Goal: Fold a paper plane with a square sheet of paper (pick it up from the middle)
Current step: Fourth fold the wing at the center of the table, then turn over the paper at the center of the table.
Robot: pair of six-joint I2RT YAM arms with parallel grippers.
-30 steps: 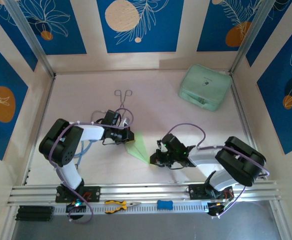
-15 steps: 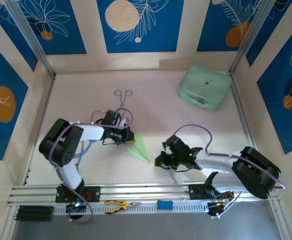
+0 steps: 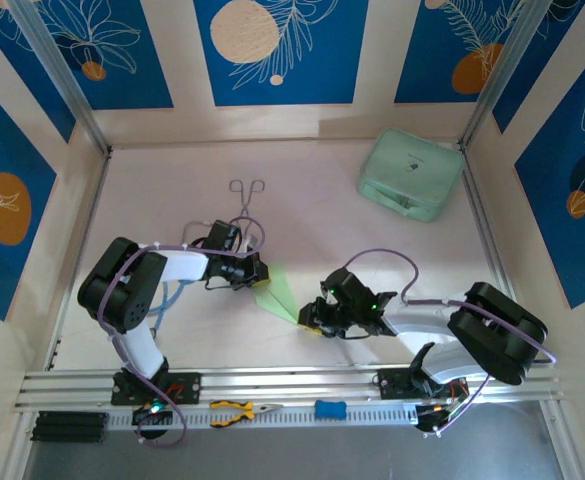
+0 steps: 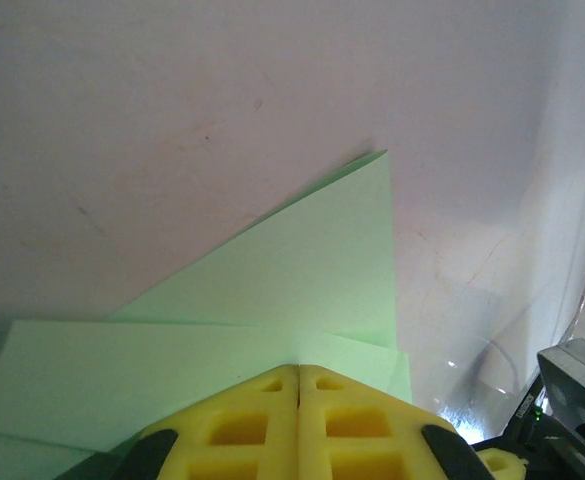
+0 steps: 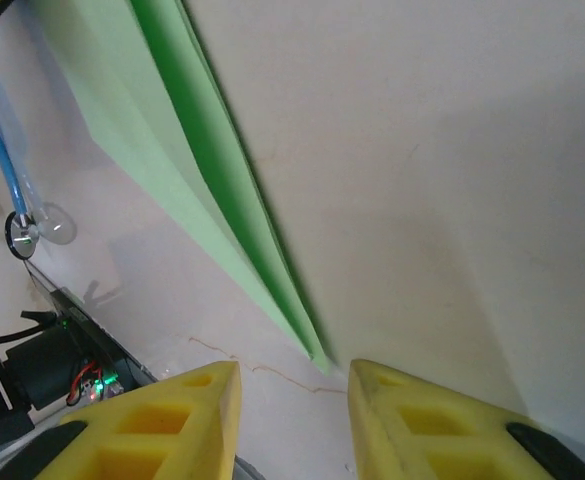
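The paper plane (image 3: pixel 282 293) is a slim light-green dart lying mid-table, its point toward the near right. My left gripper (image 3: pixel 259 272) is at its wide end. In the left wrist view the yellow fingers (image 4: pixel 299 372) are pressed together on the folded green paper (image 4: pixel 302 270). My right gripper (image 3: pixel 310 320) sits at the pointed end. In the right wrist view its gripper (image 5: pixel 294 385) is open, and the plane's tip (image 5: pixel 314 352) lies just ahead of the gap, touching neither finger. The layered folds (image 5: pixel 202 170) run away to the upper left.
A mint-green case (image 3: pixel 410 173) sits at the back right. Metal tongs (image 3: pixel 247 195) lie behind the left gripper. Yellow-handled pliers (image 3: pixel 234 409) and a blue tool (image 3: pixel 329 408) rest on the front rail. Walls close in the table on three sides.
The right gripper drew back to the right, then came back to the plane's point, and its jaws have opened. The left gripper and the paper have stayed put.
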